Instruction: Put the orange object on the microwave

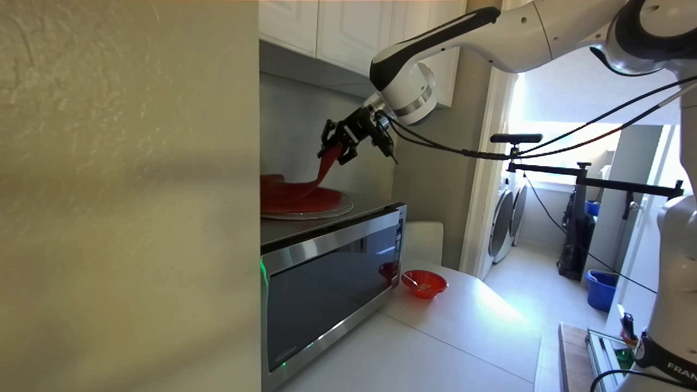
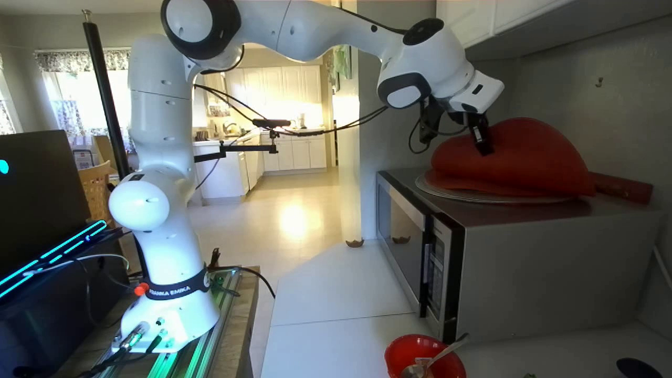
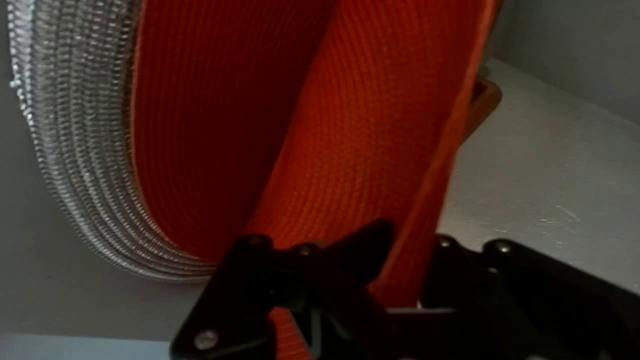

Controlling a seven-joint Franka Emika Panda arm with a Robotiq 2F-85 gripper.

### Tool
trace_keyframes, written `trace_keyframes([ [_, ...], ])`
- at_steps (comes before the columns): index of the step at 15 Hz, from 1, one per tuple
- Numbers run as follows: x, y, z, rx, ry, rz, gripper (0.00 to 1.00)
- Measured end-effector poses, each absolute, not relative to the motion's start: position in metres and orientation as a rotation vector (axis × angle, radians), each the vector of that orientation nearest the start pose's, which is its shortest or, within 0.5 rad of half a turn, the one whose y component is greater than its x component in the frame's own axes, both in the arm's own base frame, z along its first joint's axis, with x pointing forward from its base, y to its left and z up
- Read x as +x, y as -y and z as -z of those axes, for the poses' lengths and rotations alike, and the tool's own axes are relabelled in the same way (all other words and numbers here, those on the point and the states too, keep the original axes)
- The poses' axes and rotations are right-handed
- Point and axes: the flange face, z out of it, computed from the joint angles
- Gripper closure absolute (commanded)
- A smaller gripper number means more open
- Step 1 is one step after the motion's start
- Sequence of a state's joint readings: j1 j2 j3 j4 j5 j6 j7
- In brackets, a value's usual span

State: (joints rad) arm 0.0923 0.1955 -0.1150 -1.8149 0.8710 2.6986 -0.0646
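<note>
The orange object [image 1: 325,167] is a thin, flexible red-orange disc. My gripper [image 1: 334,153] is shut on its edge and holds that edge raised above the microwave [image 1: 332,305]. In an exterior view the disc [image 2: 535,149] bulges up in an arch, and its far side rests low on the stack atop the microwave [image 2: 551,273]. In the wrist view the disc [image 3: 350,140] runs between the dark fingers [image 3: 407,250]; the fingertips are partly hidden. A second red disc [image 3: 210,125] lies flat beneath it, on a silver woven round mat [image 3: 85,150].
A brownish-red flat item [image 2: 625,188] lies behind the discs on the microwave. White cabinets [image 1: 354,32] hang above. A red bowl [image 1: 427,284] with a spoon stands on the white counter [image 1: 414,348] beside the microwave. A wall [image 1: 130,196] blocks part of an exterior view.
</note>
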Motion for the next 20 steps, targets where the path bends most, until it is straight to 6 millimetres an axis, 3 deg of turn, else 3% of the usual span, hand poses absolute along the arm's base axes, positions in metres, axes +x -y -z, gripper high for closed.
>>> trace_keyframes([
  [6,0.647,0.043,-0.472,-2.439,-0.713,0.819,1.0],
  [12,0.638,0.016,-0.449,-2.487,-0.696,0.737,1.0],
  [13,0.638,0.01,-0.45,-2.482,-0.695,0.729,0.75],
  [14,0.638,0.003,-0.451,-2.475,-0.693,0.723,0.74],
  [16,0.637,-0.004,-0.455,-2.467,-0.688,0.721,0.61],
  [20,0.637,0.0,-0.461,-2.459,-0.694,0.738,0.33],
])
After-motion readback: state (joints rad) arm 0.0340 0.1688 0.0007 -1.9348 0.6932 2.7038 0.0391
